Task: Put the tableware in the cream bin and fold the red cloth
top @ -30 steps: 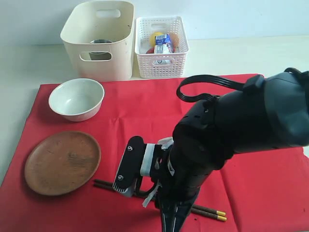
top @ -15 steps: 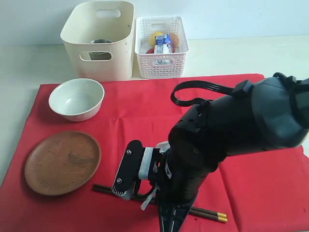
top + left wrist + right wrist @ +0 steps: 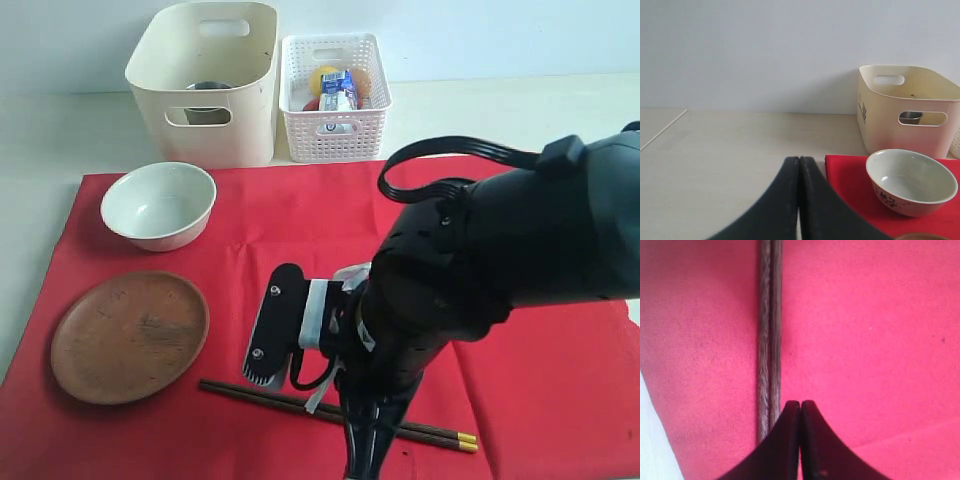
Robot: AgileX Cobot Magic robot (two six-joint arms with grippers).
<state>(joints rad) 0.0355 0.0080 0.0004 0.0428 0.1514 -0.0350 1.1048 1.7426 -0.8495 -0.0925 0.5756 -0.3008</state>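
Observation:
The red cloth (image 3: 300,230) covers the table. On it lie a pale bowl (image 3: 158,205), a brown wooden plate (image 3: 130,335) and the dark gold-tipped chopsticks (image 3: 240,392). My right gripper (image 3: 359,385) points down over the chopsticks' middle. In the right wrist view it (image 3: 800,404) is shut with nothing between the jaws, and the chopsticks (image 3: 769,330) lie flat on the cloth (image 3: 865,330) just beside one finger. The cream bin (image 3: 240,130) holds a steel cup (image 3: 208,88). My left gripper (image 3: 799,160) is shut and empty, well above bare table beside the cloth's corner, facing the bowl (image 3: 910,181) and bin (image 3: 890,120).
A white lattice basket (image 3: 335,130) with a milk carton (image 3: 338,92) and a lemon (image 3: 322,77) stands right of the bin. The right arm's bulk hides much of the cloth's right half. Pale table surrounds the cloth.
The right gripper's jaws have closed fully. The arm has shifted slightly right and up. The chopsticks still lie on the cloth, nudged a little.

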